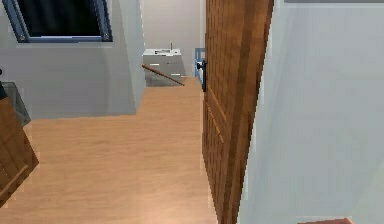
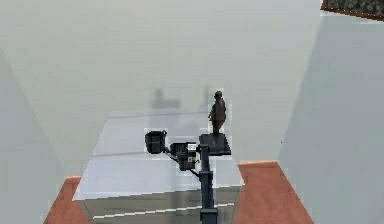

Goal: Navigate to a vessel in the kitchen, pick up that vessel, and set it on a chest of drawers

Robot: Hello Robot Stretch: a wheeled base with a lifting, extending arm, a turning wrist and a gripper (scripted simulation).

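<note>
Ahead, saw a wooden door [image 1: 232, 100] at right. Sideways, faced a pale chest of drawers [image 2: 125, 175] with a brown statuette [image 2: 217, 112] on its top's right and a small dark vessel [image 2: 155, 142] just left of the gripper [image 2: 171, 151]; could not tell whether held.

You are looking at a home interior: wood-plank floor [image 1: 110, 160], dark window [image 1: 62, 20], open wooden door [image 1: 232, 100], with a further room beyond. Also listed: chest of drawers [image 2: 125, 170], pale, carrying a small statuette [image 2: 217, 112] against plain walls.
</note>
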